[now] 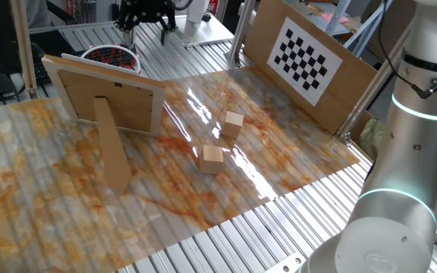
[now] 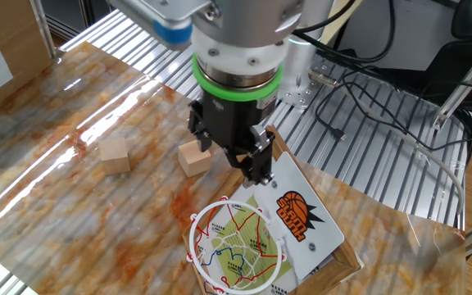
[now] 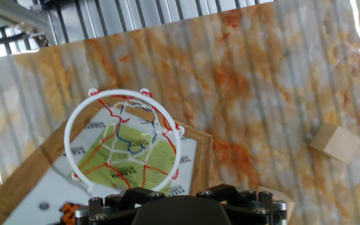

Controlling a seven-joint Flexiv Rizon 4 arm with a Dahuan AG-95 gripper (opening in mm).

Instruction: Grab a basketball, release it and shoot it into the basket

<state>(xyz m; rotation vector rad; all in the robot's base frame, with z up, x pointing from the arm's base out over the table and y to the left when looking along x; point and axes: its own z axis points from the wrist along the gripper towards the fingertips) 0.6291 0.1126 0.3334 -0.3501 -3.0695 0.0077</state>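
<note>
The basket is a white-rimmed hoop [image 2: 193, 232] with red and dark netting, fixed to a framed board. It also shows in the one fixed view [image 1: 111, 54] behind the board, and in the hand view [image 3: 125, 95]. My gripper [image 2: 229, 160] hangs just above and behind the hoop, by the board's top edge. Its fingers stand apart with nothing between them. It is small at the back in the one fixed view [image 1: 146, 32]. Only its black body [image 3: 183, 199] shows in the hand view. No orange basketball shows in any view.
The framed wooden board [image 1: 108, 98] stands on a prop [image 1: 112, 152]; its face carries a basketball logo [image 2: 295, 211]. Two tan wooden cubes [image 1: 234, 123] [image 1: 212, 158] lie mid-table. A checkerboard panel [image 1: 306, 54] leans at the back right. Cables [image 2: 383, 106] lie on the metal slats.
</note>
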